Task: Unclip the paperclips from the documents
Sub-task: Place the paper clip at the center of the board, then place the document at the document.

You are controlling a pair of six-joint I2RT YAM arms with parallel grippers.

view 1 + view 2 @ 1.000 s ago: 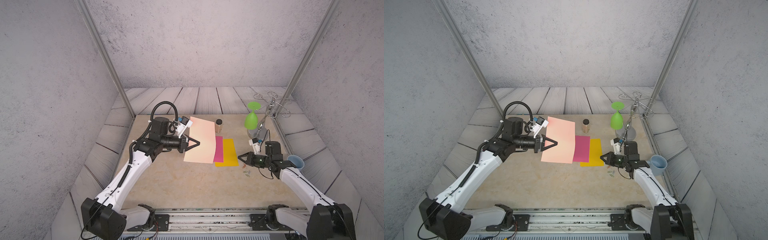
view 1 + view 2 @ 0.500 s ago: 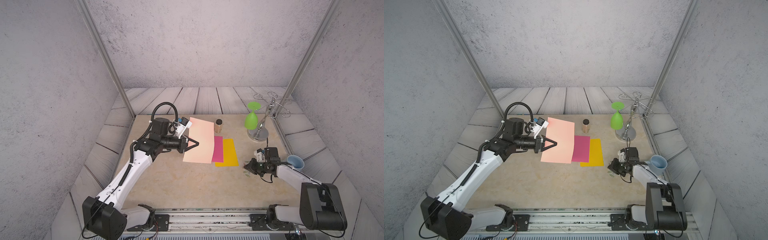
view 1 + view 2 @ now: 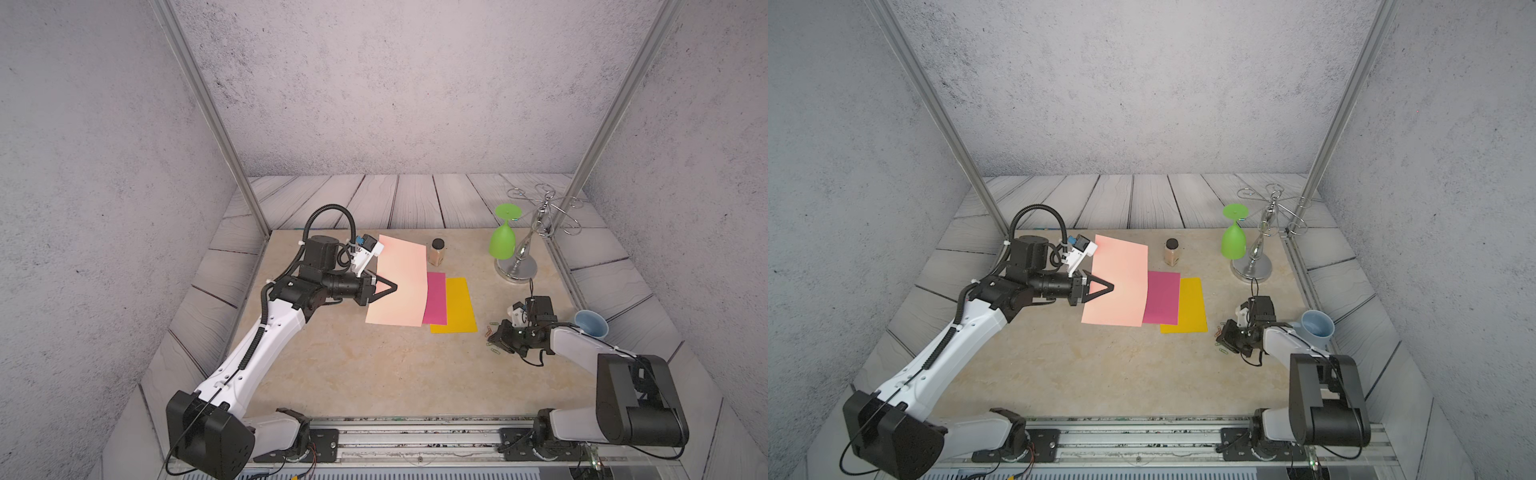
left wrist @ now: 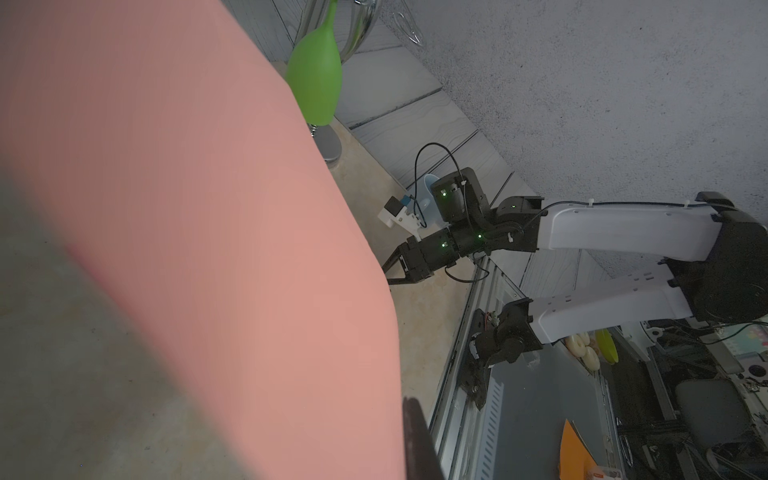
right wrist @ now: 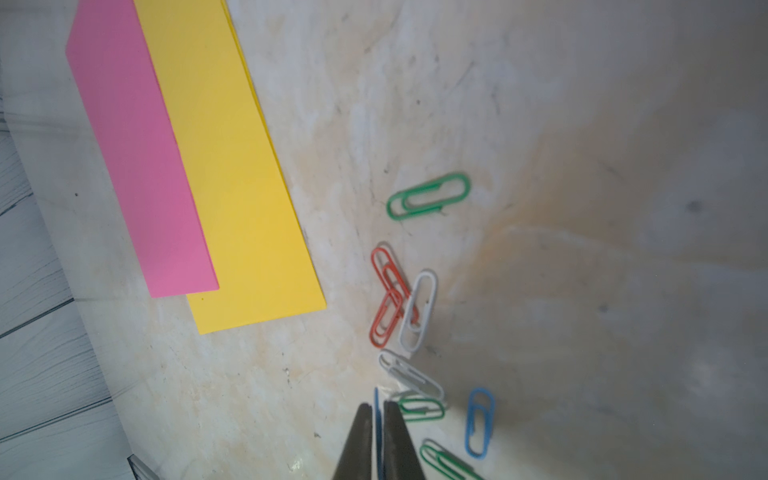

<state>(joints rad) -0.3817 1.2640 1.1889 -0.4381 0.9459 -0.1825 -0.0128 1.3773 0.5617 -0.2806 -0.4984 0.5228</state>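
Observation:
My left gripper (image 3: 394, 286) is shut on the left edge of the salmon pink document (image 3: 403, 282) and holds it tilted up off the table. That sheet covers much of the left wrist view, with one dark finger (image 4: 415, 440) beside it. The magenta document (image 3: 435, 303) and the yellow document (image 3: 455, 305) lie flat, overlapping. My right gripper (image 5: 377, 409) is low over the table with a blue paperclip (image 5: 377, 397) edge-on between its nearly closed fingers. Several loose paperclips lie around it: green (image 5: 428, 195), red (image 5: 388, 270), white (image 5: 419, 307), blue (image 5: 480, 419).
A chrome glass rack (image 3: 525, 249) stands at the back right with an upside-down green glass (image 3: 503, 243) on it. A small brown jar (image 3: 437, 252) stands behind the sheets. A blue cup (image 3: 591, 324) stands upright by my right arm.
My right gripper has dropped down and toward the near side, onto the patch of loose paperclips. The left arm still holds the pink sheet in nearly the same place.

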